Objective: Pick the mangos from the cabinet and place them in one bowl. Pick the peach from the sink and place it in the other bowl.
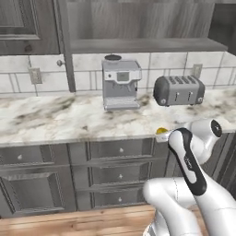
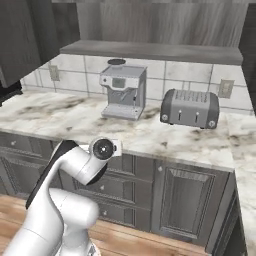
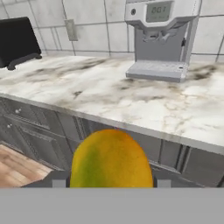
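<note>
Fingers (image 3: 108,186) pinched the yellow-green mango (image 3: 111,159) across its middle (smooth, rounded, probably slippery); judged light and firm, held before the marble surface (image 3: 131,100).

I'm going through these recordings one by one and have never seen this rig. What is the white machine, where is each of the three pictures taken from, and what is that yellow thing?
The white machine is a robot arm on a base that can drive, in a rendered kitchen. Two pictures come from cameras on the base, behind the arm to its left and right. The third comes from a camera on its hand, looking along the gripper. On the marble counter stand a coffee machine and a toaster. The yellow thing is a yellow-green mango, held in the shut gripper in front of the counter edge. An open cabinet hangs above.
</note>
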